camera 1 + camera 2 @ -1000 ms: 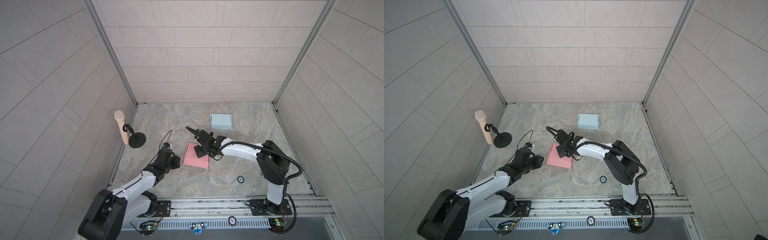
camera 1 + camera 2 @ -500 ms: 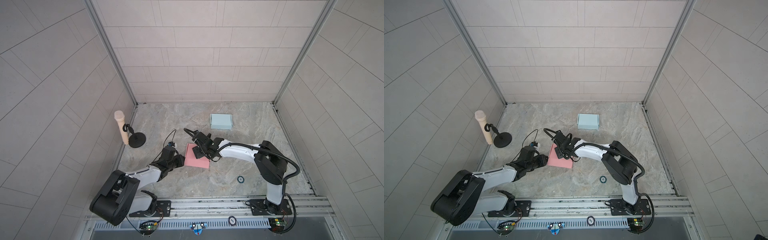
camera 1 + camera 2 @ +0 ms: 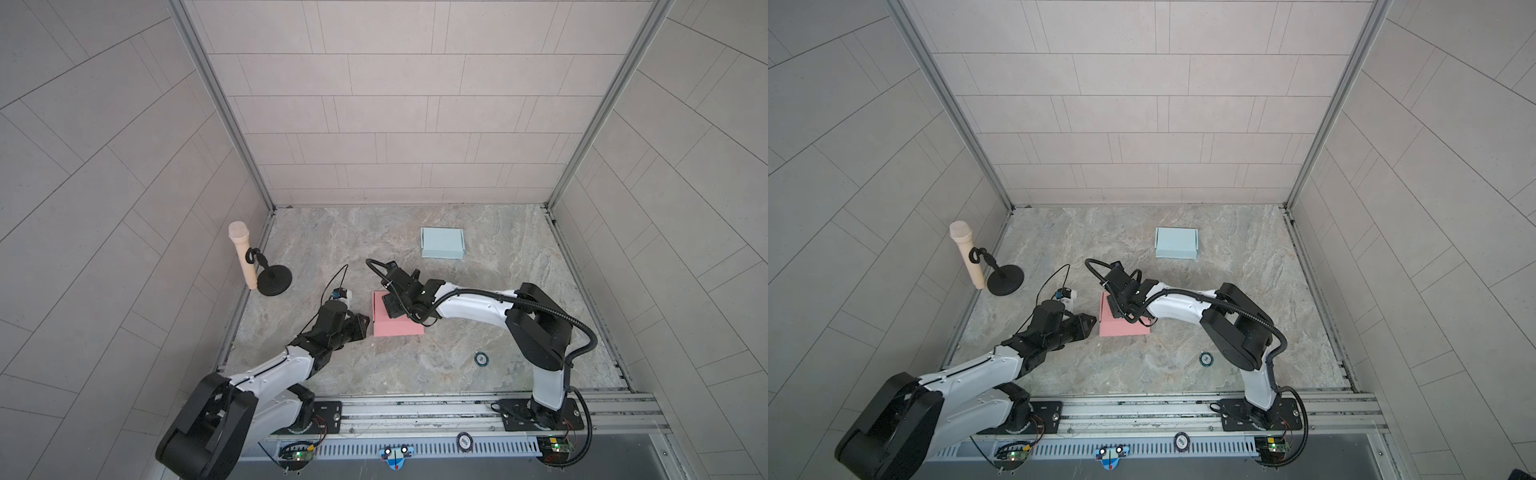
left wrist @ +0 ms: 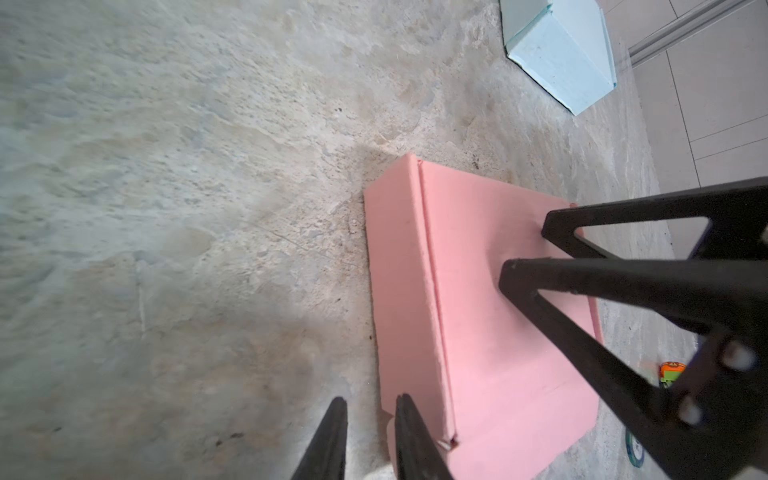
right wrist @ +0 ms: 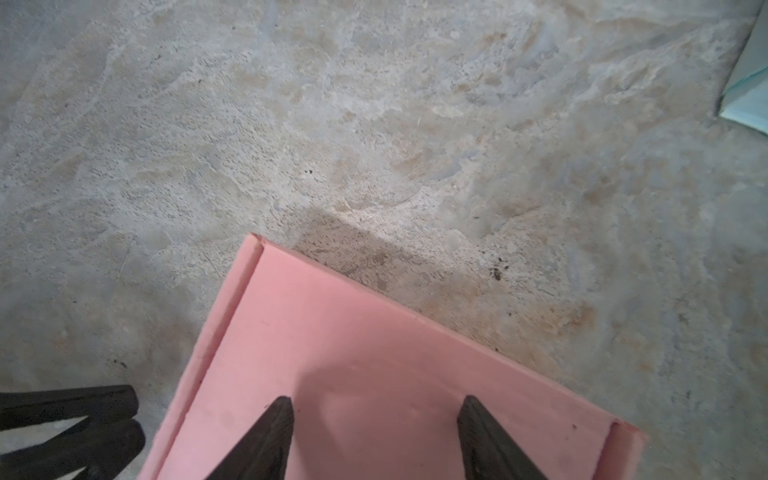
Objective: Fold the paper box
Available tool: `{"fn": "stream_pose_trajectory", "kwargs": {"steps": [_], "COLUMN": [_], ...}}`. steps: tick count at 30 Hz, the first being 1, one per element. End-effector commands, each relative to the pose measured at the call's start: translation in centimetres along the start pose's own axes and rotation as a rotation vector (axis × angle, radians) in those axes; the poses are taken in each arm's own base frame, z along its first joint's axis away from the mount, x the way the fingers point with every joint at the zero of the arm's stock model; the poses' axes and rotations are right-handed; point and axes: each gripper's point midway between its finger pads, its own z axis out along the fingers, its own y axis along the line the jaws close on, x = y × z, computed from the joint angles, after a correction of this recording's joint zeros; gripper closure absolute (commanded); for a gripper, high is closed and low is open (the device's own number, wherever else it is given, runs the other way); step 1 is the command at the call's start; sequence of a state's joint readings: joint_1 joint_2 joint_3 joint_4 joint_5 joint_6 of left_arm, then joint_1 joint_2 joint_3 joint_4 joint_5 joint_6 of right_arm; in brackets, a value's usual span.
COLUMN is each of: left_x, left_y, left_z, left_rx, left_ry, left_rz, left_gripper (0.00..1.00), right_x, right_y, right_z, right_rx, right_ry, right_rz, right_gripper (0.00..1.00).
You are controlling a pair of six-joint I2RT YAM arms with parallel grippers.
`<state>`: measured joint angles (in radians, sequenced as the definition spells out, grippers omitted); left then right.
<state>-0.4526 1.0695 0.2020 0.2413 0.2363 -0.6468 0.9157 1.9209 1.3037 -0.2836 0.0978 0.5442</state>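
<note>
Touching pink box [image 3: 397, 328], right jaws spread, left jaws barely parted alongside, blue box [image 3: 441, 248] well apart

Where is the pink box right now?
In both top views the pink box lies on the table near the middle, under the right gripper, with the left gripper just left of it and the blue box farther back.

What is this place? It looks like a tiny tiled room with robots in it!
Probably a robot lab's test booth: a left arm and right arm bolted to a metal rail, tiled panels walling in a marble-look tabletop, and a microphone on a stand.
</note>
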Motion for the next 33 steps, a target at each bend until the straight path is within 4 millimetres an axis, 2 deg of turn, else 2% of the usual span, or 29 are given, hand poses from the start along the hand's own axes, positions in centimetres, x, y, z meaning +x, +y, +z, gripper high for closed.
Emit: {"fn": "stream_pose_trajectory", "kwargs": {"steps": [1, 10, 14, 19, 24, 27, 29, 33], "left_x": [1.2, 2.0, 2.1, 2.2, 2.3, 2.4, 3.2, 3.2], "left_y": [1.5, 1.3, 1.1, 0.9, 0.7, 0.6, -0.2, -0.6], "left_z": [-0.1, 0.0, 0.2, 0.4, 0.4, 0.5, 0.7, 0.8], "left_rx": [-0.066, -0.048, -0.039, -0.025, -0.014, -0.007, 0.018, 0.035], "left_ry": [0.015, 0.02, 0.034, 0.039, 0.043, 0.054, 0.088, 0.094], "left_rz": [0.002, 0.012, 0.021, 0.024, 0.032, 0.041, 0.069, 0.073], "left_gripper": [0.76, 0.76, 0.76, 0.75, 0.73, 0.72, 0.71, 0.69], "right_x": [1.9, -2.3, -2.8, -1.5, 0.8, 1.9, 2.7, 4.4], "right_y": [0.7, 0.6, -1.0, -3.3, -4.3, -4.4, -4.2, -3.4], "right_z": [-0.5, -4.7, -4.9, -2.6, -0.6, -0.2, -0.1, -0.2], "right_rx": [-0.012, 0.002, 0.004, 0.045, 0.025, 0.018, 0.003, -0.014], "right_ry": [0.055, -0.049, -0.052, -0.001, 0.029, 0.04, 0.044, 0.052], "right_rz": [0.0, 0.015, 0.054, 0.076, 0.12, 0.141, 0.159, 0.182], "right_gripper": [0.35, 0.31, 0.27, 0.25, 0.25, 0.28, 0.28, 0.29]}}
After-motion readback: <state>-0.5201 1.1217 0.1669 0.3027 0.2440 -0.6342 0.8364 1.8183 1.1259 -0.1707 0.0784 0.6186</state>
